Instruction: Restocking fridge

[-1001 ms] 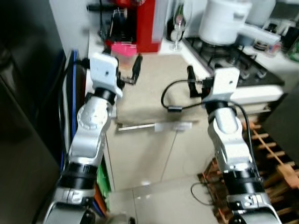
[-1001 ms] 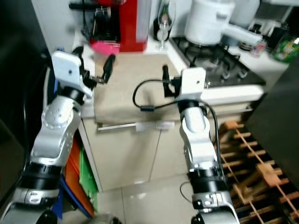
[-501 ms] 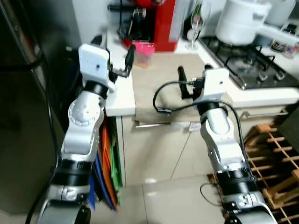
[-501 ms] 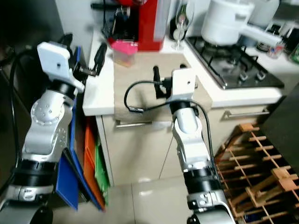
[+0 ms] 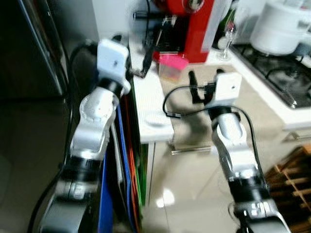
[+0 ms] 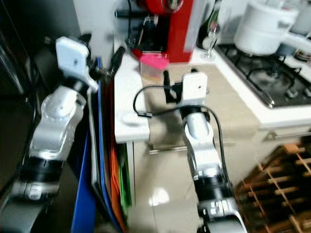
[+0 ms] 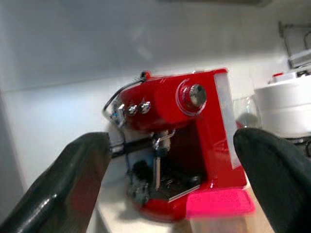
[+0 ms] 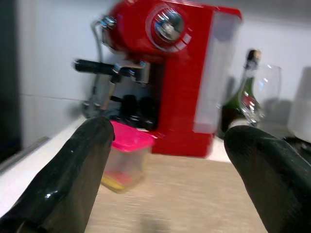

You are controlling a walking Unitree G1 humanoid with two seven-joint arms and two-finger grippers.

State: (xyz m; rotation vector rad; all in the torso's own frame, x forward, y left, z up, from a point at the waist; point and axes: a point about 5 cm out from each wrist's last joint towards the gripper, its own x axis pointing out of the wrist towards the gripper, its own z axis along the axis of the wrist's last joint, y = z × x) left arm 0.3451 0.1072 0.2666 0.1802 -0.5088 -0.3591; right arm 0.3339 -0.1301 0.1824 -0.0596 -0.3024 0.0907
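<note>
Kitchen tabletop [image 5: 151,99] ahead carries a red coffee machine [image 8: 167,68] and a pink-lidded container [image 8: 124,155]. My left gripper [image 7: 170,184] and right gripper [image 8: 165,165] hover with jaws spread, empty. That dark panel [image 5: 29,53] leftward is probably the fridge; I should turn squarely first.

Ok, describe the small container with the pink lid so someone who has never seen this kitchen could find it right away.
Start at the red espresso machine at the back of the white counter. Directly in front of its base stands the small clear container, ahead of the right gripper. Its bright pink lid sets it apart from the wine glass and white pot nearby.
</note>
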